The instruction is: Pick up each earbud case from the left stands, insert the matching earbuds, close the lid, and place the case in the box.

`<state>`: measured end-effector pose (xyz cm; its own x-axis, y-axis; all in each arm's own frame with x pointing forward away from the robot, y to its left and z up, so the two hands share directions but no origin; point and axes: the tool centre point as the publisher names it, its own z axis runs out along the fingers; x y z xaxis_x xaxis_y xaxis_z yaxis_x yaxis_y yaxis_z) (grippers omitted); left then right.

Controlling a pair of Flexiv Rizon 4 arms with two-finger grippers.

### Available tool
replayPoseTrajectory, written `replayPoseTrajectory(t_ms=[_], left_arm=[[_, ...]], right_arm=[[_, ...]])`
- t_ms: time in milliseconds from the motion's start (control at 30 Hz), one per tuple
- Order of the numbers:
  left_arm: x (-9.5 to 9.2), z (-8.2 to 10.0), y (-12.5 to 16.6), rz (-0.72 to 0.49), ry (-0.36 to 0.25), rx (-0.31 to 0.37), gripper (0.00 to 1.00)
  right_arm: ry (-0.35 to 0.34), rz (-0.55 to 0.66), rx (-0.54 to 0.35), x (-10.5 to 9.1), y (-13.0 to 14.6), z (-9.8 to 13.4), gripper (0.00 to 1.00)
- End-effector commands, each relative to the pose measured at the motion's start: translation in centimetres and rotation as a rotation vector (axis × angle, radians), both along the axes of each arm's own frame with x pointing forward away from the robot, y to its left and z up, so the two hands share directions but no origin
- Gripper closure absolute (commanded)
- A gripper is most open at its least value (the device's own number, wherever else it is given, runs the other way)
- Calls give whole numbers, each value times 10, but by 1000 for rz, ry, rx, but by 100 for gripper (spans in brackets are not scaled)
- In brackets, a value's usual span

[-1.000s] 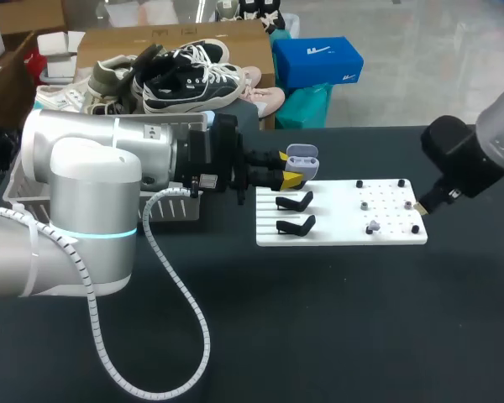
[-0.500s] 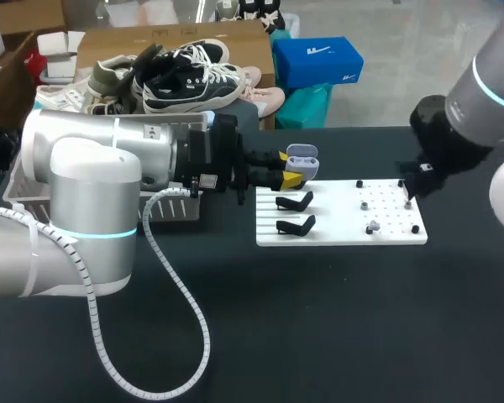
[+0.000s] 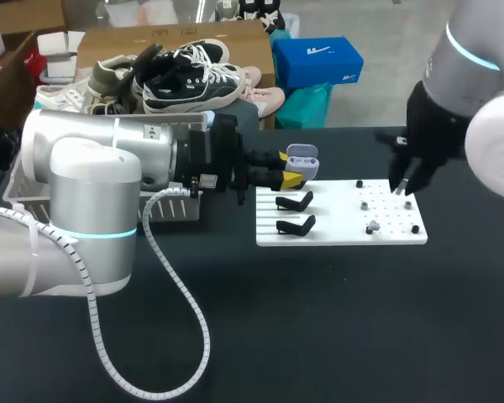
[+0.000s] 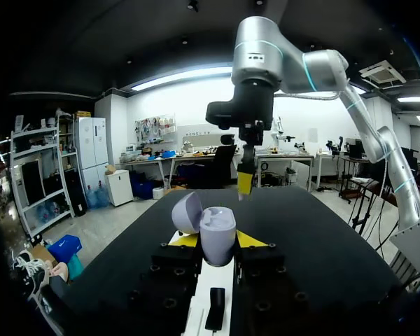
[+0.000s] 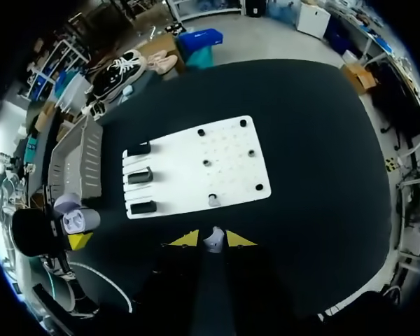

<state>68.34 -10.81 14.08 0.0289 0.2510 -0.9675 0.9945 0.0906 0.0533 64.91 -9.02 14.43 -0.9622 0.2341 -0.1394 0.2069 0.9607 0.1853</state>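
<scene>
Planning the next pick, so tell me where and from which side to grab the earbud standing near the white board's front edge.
Probably its upper part, coming straight down from above. The earbud stands upright on the white board, so only that part sticks up, with a small black peg right beside it. The right gripper looks occupied by a small white piece.

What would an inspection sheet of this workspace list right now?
surface: black table carrying a white board.
job's things: open earbud case clamped in the left gripper; one earbud in the right gripper; one more earbud on the board; three black stands, all empty; grey box beside the board.
clutter: pile of sneakers and a blue shoebox behind the table.
grippers: left shut on the case, right shut on an earbud above the board.
cables: white corrugated hose looping from the left arm over the table.
surroundings: cardboard box and teal bag behind the table.
</scene>
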Motion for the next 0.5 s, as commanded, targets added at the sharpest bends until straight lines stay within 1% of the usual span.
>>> replayPoseTrajectory(t_ms=[33, 100, 167, 200, 367, 500], left_arm=[[0, -1, 0, 1, -2, -3, 100], [0, -1, 0, 1, -2, -3, 100], [0, -1, 0, 1, -2, -3, 100], [0, -1, 0, 1, -2, -3, 100], [0, -1, 0, 1, -2, -3, 100], [0, -1, 0, 1, -2, -3, 100]], right_arm=[[62, -286, 11, -9, 13, 17, 100], [49, -326, 34, -13, 19, 24, 100], [40, -386, 12, -17, 25, 29, 100], [37, -393, 15, -18, 28, 32, 100], [2, -412, -27, -20, 49, 45, 100], [-18, -415, -43, -18, 64, 55, 100]])
